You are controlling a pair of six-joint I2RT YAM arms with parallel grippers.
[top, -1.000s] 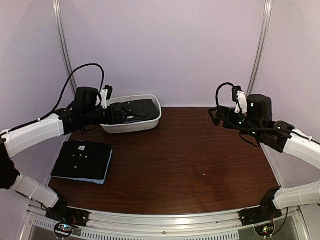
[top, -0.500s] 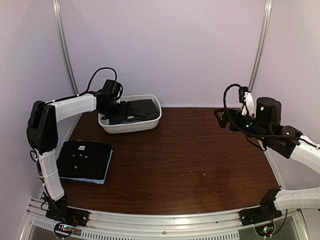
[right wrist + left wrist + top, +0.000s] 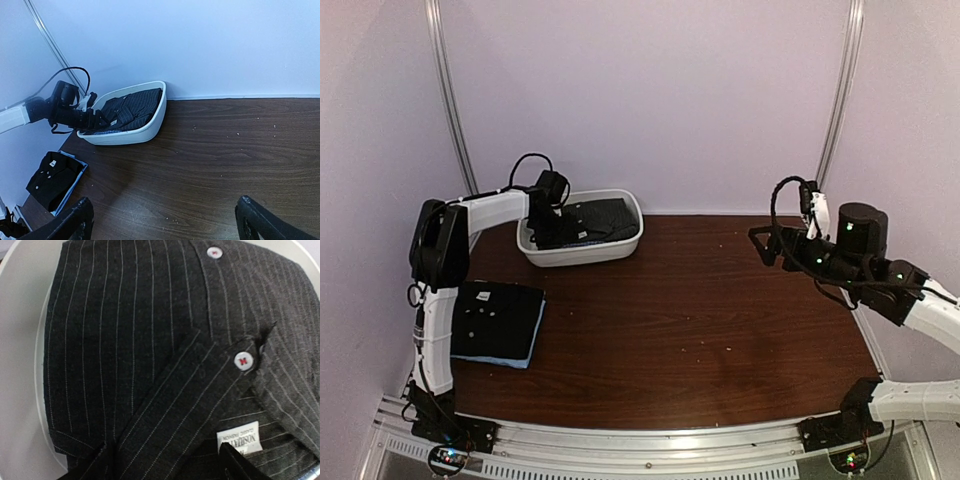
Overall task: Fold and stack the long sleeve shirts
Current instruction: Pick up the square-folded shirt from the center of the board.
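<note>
Left claw (image 3: 165,469), fingers spread apart, hangs inside the white tub (image 3: 582,256) at 11 o'clock on the surface (image 3: 700,320). It is close above the pinstriped charcoal shirt (image 3: 140,340), which lies loosely bundled in the tub. Whether the tips touch the cloth cannot be told. The collar band, a white button (image 3: 243,361) and the neck label (image 3: 240,440) lie just ahead of the claw.

Right claw (image 3: 165,222), also spread and holding nothing, waits at 3 o'clock, well apart from the tub. At 8 o'clock a folded black shirt (image 3: 492,318) rests on a light blue shirt (image 3: 532,347).

Judged step: pulling the pinstriped shirt out for folding. A good grasp probably closes on the collar band beside the label, where the cloth is thickest, and not on a loose sleeve. A straight upward lift should clear the tub rim without dragging the light tub. The right claw could then take a shoulder, so the shirt spreads flat at the centre.
</note>
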